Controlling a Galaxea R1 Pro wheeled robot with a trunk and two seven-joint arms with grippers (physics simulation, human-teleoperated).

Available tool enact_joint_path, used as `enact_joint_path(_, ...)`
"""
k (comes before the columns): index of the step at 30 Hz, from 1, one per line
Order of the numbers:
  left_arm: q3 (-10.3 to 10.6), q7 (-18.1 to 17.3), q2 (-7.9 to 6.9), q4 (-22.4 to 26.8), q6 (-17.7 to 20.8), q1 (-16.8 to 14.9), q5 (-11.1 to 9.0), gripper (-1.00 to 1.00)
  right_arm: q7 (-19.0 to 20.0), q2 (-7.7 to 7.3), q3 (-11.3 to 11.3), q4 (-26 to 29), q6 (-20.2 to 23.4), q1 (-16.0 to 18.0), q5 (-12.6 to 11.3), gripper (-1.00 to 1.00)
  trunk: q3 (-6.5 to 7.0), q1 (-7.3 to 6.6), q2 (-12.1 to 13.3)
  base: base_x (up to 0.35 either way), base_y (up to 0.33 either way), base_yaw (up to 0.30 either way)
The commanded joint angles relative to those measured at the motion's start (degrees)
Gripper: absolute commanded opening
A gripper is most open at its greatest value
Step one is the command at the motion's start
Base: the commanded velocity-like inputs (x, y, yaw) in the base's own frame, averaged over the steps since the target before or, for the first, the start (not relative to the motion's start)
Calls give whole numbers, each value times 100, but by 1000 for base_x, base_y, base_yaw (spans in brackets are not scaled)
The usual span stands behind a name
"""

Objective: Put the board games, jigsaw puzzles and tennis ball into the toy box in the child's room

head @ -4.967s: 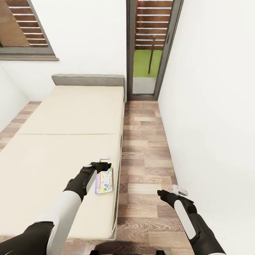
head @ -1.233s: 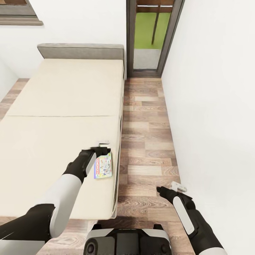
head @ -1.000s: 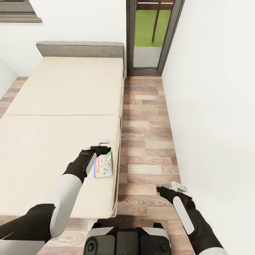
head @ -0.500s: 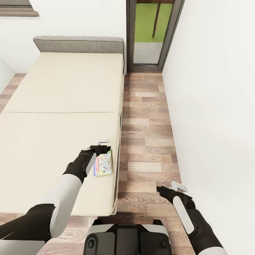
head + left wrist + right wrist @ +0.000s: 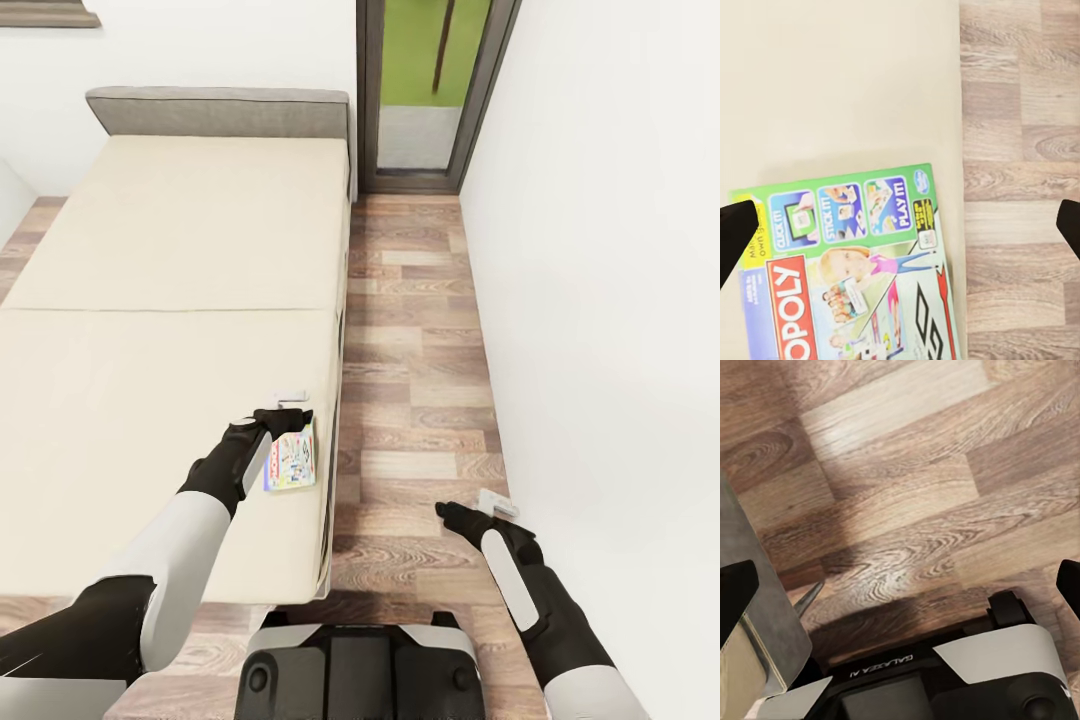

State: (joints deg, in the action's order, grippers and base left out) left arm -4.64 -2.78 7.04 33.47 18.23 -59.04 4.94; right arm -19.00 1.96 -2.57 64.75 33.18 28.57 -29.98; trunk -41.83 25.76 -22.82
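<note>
Bed (image 5: 170, 260) takes up most of the head view's left half, cream mattress with a seam across its middle and a grey headboard (image 5: 220, 108) at the far end; wood-plank floor (image 5: 410, 350) runs along its right side to a dark-framed glass door (image 5: 432, 90) with green beyond; white wall (image 5: 610, 300) on the right.

Robot base (image 5: 360, 670) at the near edge of the floor, dark, close by the bed's near right corner.

Left arm reaches over the mattress near its right edge; left gripper (image 5: 285, 408) hovers at the far end of the board game (image 5: 291, 462); in the left wrist view the two dark fingertips (image 5: 736, 229) stand wide apart, one over the box's corner, the other out over the floor, nothing between them.

Right arm hangs over the floor beside the wall; right gripper (image 5: 480, 505) has its fingertips (image 5: 735, 589) spread to opposite sides of the right wrist view, holding nothing; floor and base below.

Board game lies flat on the mattress by its right edge, well toward the near end; colourful lid up, letters "OPOLY" readable in the left wrist view (image 5: 847, 262).
</note>
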Motion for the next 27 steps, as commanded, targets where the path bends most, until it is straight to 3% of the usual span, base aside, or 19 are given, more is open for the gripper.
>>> enact_joint_path(1,-38,-29,12,10,28,-2,51,100,-53,-2,-8,3,2,46,-60,100,-17,3,-9,0,0,0)
enact_joint_path(11,-30,-29,14,10,13,-2,46,100,-47,-54,-15,-4,-6,127,-43,100,-110,3,-9,0,0,0)
enact_joint_path(27,-37,-32,8,10,16,4,42,100,-43,-2,-16,-7,-13,131,-43,100,-260,3,-9,0,0,0)
